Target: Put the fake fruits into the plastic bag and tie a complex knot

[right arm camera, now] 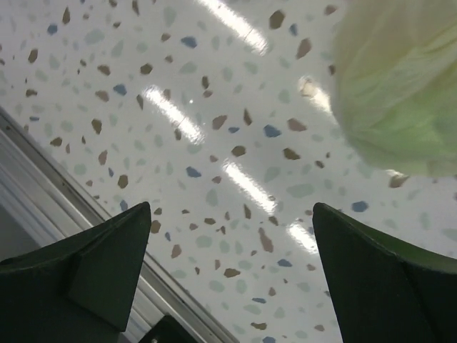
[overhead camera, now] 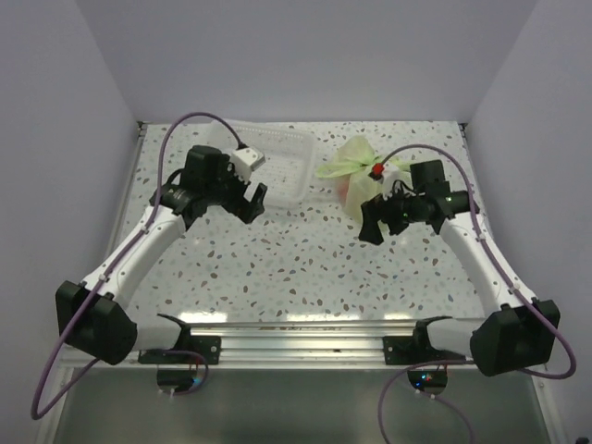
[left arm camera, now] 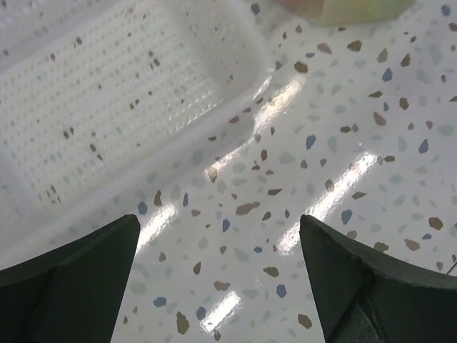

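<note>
The plastic bag [overhead camera: 356,182] looks knotted, though blurrily. Just beside it, the right gripper [overhead camera: 372,224] gapes; farther left, by the basket [overhead camera: 277,159], the left gripper [overhead camera: 252,205] gapes too.

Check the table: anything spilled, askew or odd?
Nothing spilled. The bag sits tied beside the basket, knot on top. Left end effector and right end effector are open, touching nothing. One oddity: a small red spot by the knot; can't tell whether it's a fruit outside the bag.

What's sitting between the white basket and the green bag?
Nothing; only bare speckled table separates the basket from the plastic bag, clearest in the left wrist view.
</note>
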Robot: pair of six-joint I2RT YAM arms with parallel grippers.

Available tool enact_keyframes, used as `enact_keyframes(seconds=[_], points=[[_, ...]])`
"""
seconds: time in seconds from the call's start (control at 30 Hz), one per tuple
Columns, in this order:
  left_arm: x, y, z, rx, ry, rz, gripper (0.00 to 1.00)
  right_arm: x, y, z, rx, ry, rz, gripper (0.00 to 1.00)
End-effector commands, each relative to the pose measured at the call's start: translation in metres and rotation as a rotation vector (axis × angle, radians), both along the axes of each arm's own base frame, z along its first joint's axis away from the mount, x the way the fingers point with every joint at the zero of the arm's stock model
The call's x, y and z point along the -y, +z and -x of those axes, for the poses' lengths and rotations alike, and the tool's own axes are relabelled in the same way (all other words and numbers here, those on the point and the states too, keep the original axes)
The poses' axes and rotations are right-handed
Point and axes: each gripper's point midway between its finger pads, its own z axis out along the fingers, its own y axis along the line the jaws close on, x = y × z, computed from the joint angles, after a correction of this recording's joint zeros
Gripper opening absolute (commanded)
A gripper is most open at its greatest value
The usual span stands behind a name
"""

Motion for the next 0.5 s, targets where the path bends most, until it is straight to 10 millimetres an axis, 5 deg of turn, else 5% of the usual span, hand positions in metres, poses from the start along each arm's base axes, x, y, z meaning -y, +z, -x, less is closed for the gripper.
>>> enact_keyframes(seconds=[0.0, 0.23, 0.47], points=[[-0.042, -0.023, 0.020, -0.024, 0.139, -0.018, 1.00, -0.019, -0.023, 0.033, -0.028, 0.014, -0.001, 0.99], [-0.075, -0.066, 0.039, -0.058, 0.238, -0.085, 1.00, -0.012, -0.042, 0.040, -0.005, 0.026, 0.058, 0.98], [-0.093, -0.041, 0.024, 0.012, 0.332, -0.063, 1.00, -0.007, -0.035, 0.040, 0.036, -0.002, 0.069, 0.98]])
